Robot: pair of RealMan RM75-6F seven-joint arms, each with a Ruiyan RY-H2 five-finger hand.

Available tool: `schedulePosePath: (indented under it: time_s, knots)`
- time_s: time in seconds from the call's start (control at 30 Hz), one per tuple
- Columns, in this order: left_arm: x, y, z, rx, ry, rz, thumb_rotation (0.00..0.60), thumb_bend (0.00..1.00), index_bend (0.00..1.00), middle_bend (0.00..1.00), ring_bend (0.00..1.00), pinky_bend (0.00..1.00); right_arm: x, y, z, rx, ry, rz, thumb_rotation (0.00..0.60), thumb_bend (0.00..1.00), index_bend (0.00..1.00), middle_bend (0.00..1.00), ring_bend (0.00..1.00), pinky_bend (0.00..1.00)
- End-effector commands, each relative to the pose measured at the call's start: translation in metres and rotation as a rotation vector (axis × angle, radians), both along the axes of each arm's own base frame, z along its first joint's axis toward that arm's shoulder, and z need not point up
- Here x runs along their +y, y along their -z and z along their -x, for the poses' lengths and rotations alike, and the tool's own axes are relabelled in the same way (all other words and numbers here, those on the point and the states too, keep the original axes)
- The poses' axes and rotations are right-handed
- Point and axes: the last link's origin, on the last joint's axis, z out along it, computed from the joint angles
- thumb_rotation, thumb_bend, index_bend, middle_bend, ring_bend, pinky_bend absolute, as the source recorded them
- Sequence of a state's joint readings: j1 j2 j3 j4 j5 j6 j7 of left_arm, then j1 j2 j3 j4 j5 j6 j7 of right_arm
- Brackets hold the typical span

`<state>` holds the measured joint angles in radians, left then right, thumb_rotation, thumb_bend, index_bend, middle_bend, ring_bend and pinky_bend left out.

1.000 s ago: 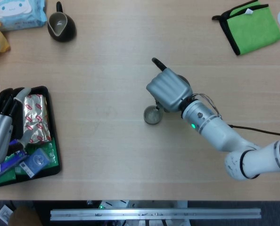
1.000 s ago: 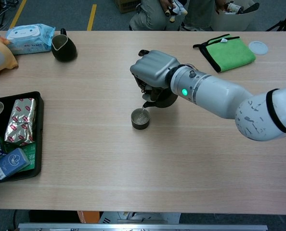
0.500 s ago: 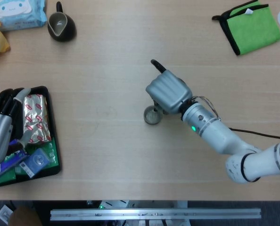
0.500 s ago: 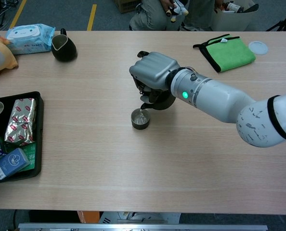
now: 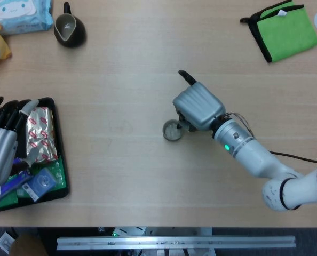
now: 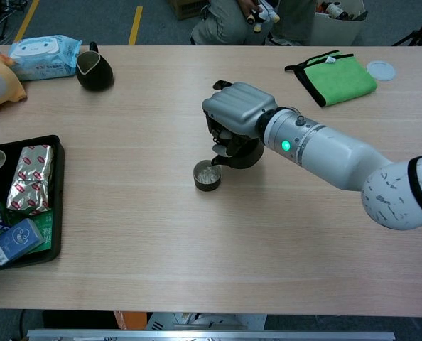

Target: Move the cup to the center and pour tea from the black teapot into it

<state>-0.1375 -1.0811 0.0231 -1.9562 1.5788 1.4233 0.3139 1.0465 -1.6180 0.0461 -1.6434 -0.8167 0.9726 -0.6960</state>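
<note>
**Entry: black teapot at cup, mid-table**

While the right hand is wrapping the black teapot in the head view, only the pot's dark handle tip is showing above the fingers; the cup is sitting just beside it, mid-table. The left hand is hovering with fingers spread, holding nothing, over the tray of packets.

Chest view: the right hand is gripping the black teapot, spout near the cup, which appears to be holding pale liquid. Judgement: keeping the spout above the rim and levelling slowly should be avoiding drips. A dark pitcher is standing far left, apparently empty.
</note>
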Motion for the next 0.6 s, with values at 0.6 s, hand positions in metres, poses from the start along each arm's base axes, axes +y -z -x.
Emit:
schedulePosePath:
  time_s: [0.6]
  knots:
    - [0.003, 0.002, -0.003, 0.008, 0.008, 0.015, 0.600, 0.27, 0.10, 0.16, 0.13, 0.08, -0.012, -0.033, 0.042, -0.186, 0.184, 0.047, 0.574, 0.33, 1.00, 0.96, 0.91, 0.05]
